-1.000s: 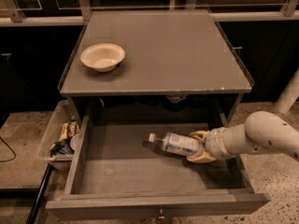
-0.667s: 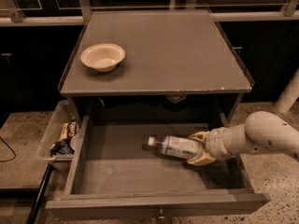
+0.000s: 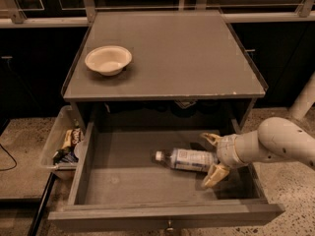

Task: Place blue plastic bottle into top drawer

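Note:
The blue plastic bottle (image 3: 186, 160) lies on its side on the floor of the pulled-out top drawer (image 3: 162, 215), its white cap pointing left. My gripper (image 3: 213, 158) is inside the drawer at the bottle's right end. It is open, with one tan finger (image 3: 211, 139) behind the bottle's base and the other (image 3: 215, 175) in front of it. The white arm reaches in from the right.
A cream bowl (image 3: 108, 59) sits on the grey cabinet top (image 3: 197, 58) at the left. A clear plastic bin of snacks (image 3: 63, 146) hangs at the drawer's left side. A white post (image 3: 304, 100) stands at the right.
The fingers have spread apart from around the bottle. The bottle has dropped slightly and now rests on the drawer floor.

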{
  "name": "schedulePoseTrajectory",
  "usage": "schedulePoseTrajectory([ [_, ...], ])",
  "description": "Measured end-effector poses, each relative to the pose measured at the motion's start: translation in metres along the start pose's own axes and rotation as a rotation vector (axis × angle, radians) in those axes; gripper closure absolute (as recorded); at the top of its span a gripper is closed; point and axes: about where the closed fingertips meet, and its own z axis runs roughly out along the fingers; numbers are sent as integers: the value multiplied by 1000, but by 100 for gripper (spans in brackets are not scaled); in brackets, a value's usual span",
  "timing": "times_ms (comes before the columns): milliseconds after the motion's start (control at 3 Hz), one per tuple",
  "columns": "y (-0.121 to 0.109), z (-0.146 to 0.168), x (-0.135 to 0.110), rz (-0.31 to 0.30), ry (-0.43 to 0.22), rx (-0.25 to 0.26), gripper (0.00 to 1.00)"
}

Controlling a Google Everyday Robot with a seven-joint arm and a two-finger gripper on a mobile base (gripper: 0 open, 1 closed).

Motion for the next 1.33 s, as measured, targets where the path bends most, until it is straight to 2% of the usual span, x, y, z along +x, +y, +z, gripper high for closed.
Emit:
schedulePoseTrajectory([
  [333,-2,-15,-2,12,1,-7,0],
  [667,-10,-56,-19,-11,14,-1,0],
  [1000,-20,-100,-39,-54,24,-7,0],
  [1333,-30,-164,-79,-145,33,-10,0],
])
